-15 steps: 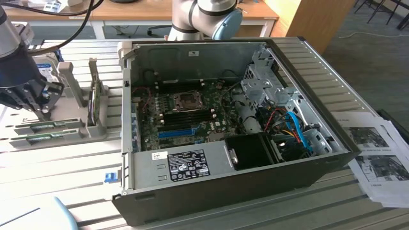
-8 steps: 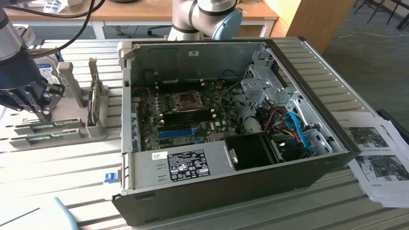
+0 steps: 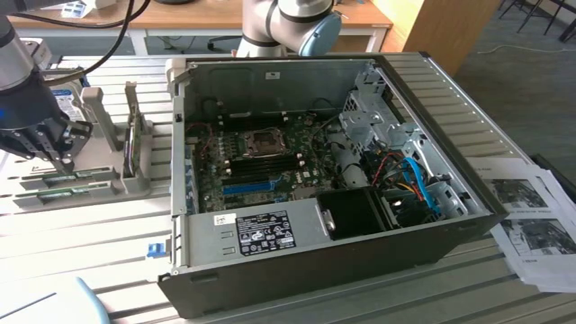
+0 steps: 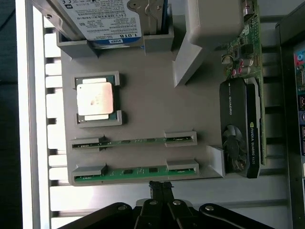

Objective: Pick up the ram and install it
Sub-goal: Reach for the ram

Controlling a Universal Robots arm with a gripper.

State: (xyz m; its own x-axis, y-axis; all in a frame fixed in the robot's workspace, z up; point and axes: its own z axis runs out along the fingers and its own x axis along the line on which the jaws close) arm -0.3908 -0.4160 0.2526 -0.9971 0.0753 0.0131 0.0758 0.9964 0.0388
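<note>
Two ram sticks, thin green boards, lie in the grey holder (image 4: 157, 114): one ram (image 4: 135, 141) in the middle row and another ram (image 4: 136, 171) in the row nearest my fingers. My gripper (image 4: 161, 187) hovers over the holder's edge beside that nearer stick, shut, with nothing between its tips. In the exterior view the gripper (image 3: 59, 162) hangs over the holder at the exterior view's left, just above the ram sticks (image 3: 65, 181). The open computer case (image 3: 432, 243) holds the motherboard (image 3: 311, 177) with its black slots (image 3: 261, 160).
On the holder also sit a CPU (image 4: 95, 98), a hard drive (image 4: 107, 21) and a graphics card (image 4: 240, 119). A bright blue slot (image 3: 247, 186) runs across the motherboard. Papers (image 3: 531, 216) lie at the exterior view's right of the case.
</note>
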